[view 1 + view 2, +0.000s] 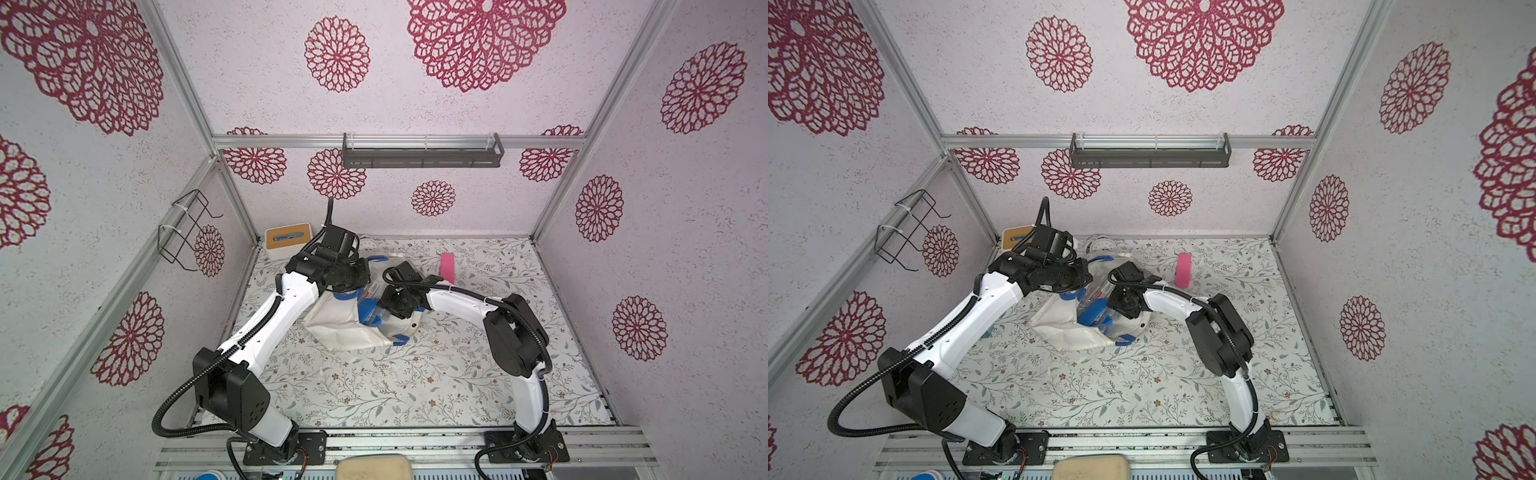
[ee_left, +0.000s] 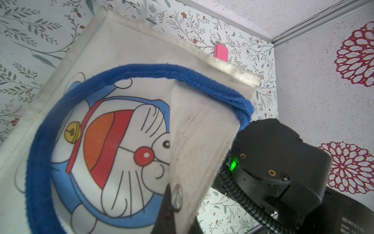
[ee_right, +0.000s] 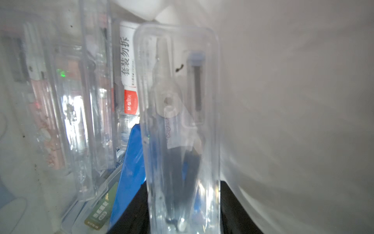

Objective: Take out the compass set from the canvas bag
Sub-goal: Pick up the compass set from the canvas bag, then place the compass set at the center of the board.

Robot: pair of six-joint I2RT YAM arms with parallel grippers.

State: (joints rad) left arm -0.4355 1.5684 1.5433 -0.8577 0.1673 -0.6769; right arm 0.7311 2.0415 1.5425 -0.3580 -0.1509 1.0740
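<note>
**A:** Where is the compass set, and who has hold of it?

**B:** The compass set (image 3: 180, 121) is one clear plastic case. It is inside the canvas bag (image 1: 336, 328), which lies on its side in the middle of the table (image 1: 374, 395). The right gripper (image 3: 183, 202) reaches into the mouth and looks clamped on the near end of the case, a black jaw against each long side. The left gripper (image 2: 178, 200) is pinched shut on a flap of the bag's rim and holds the mouth up.

**A:** What could go wrong?

**B:** The plastic is smooth, so the case may slide out of the jaws on the pull. It may also snag on the rim or on the blue strap handle (image 2: 141, 71). If the left pinch slips, the canvas would sag over the opening. The packed neighbours could be dragged out too, or the light bag could skid along with the arm.

**A:** And the count?

**B:** There is one bag and one compass set. Beside the set there is at least one other clear case (image 3: 87, 121) and one blue box (image 3: 129, 172). On the table stand one pink block (image 1: 448, 268), one clock (image 2: 129, 10) and one wood-topped box (image 1: 288, 236). Two arms are at work.
</note>
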